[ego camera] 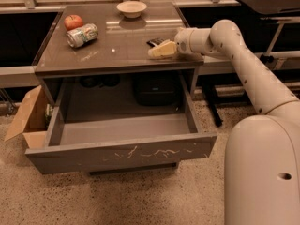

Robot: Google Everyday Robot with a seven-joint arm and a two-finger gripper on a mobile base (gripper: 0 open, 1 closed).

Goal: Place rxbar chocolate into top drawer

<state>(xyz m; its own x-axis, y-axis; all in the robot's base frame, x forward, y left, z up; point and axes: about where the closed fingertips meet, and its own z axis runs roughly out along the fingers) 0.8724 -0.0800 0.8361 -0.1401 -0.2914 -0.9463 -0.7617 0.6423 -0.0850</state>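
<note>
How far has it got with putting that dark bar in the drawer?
Done: the top drawer stands open. In hand: the hand is low over the table's right side, beside the rxbar chocolate lying there. Left: picking the bar up and setting it in the drawer.

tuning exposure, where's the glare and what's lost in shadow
Camera view: glare streaks the tabletop near the bowl; the space under it sits in deep shadow; the gripper, low over the table's right side, is well lit beside the dark rxbar chocolate.
</note>
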